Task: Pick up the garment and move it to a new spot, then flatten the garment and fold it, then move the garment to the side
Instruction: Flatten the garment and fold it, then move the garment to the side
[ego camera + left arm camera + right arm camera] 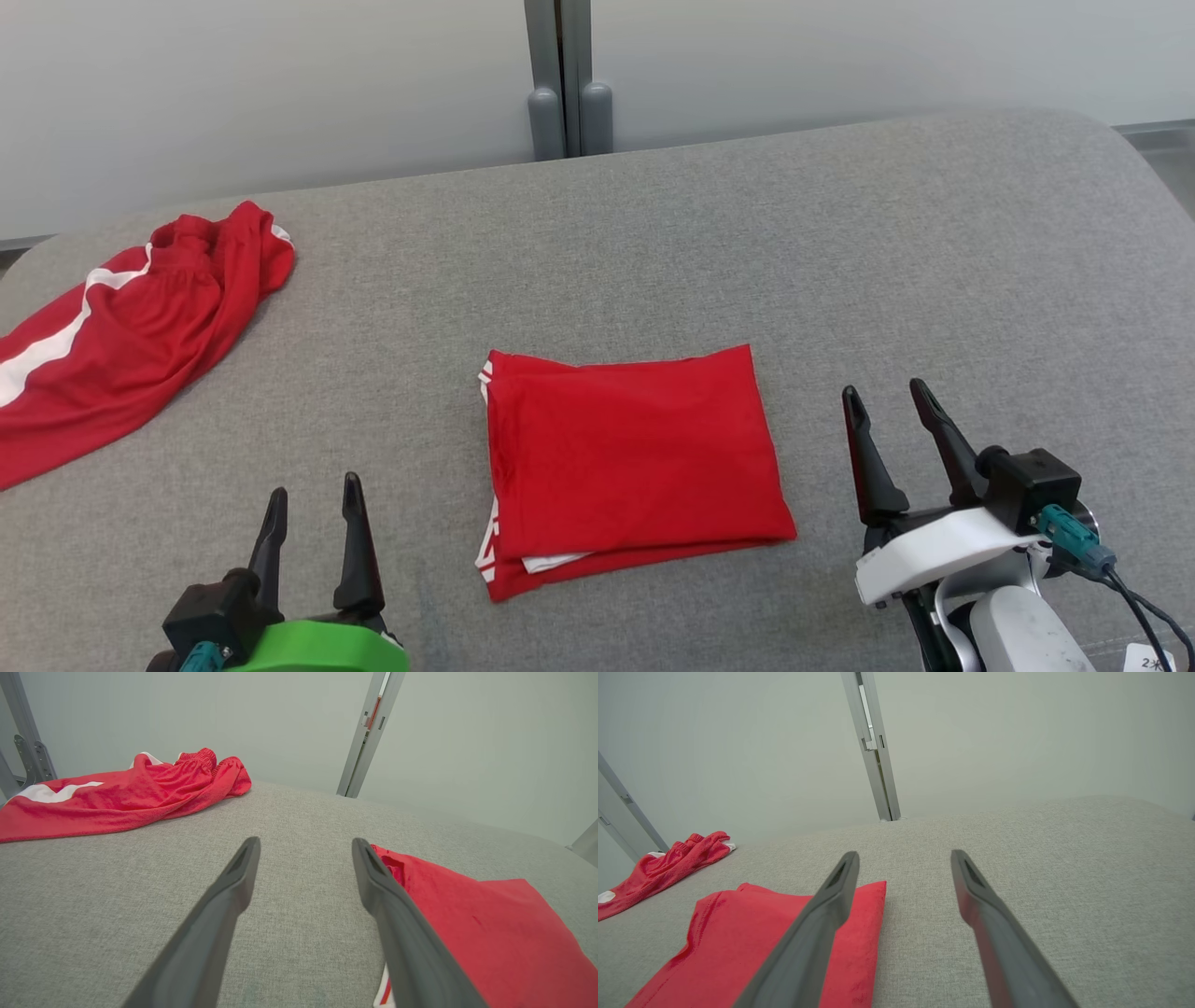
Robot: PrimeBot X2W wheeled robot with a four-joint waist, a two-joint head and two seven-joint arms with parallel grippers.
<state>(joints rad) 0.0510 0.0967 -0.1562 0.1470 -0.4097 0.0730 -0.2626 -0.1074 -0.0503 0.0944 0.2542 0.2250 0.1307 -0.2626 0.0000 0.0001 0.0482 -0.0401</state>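
A red garment (630, 462) with white trim lies folded into a neat rectangle in the middle of the grey fabric surface (747, 243). It also shows at the lower right of the left wrist view (490, 938) and the lower left of the right wrist view (752, 942). My left gripper (313, 499) is open near the front edge, to the left of the folded garment and apart from it, with nothing between its fingers. My right gripper (885, 392) is open to the garment's right, also empty. In the wrist views both grippers (306, 844) (904, 857) point over bare grey fabric.
A second red garment (121, 327) with a white stripe lies crumpled at the far left of the surface, also seen in the wrist views (117, 793) (663, 868). A grey post (560, 79) stands against the pale wall behind.
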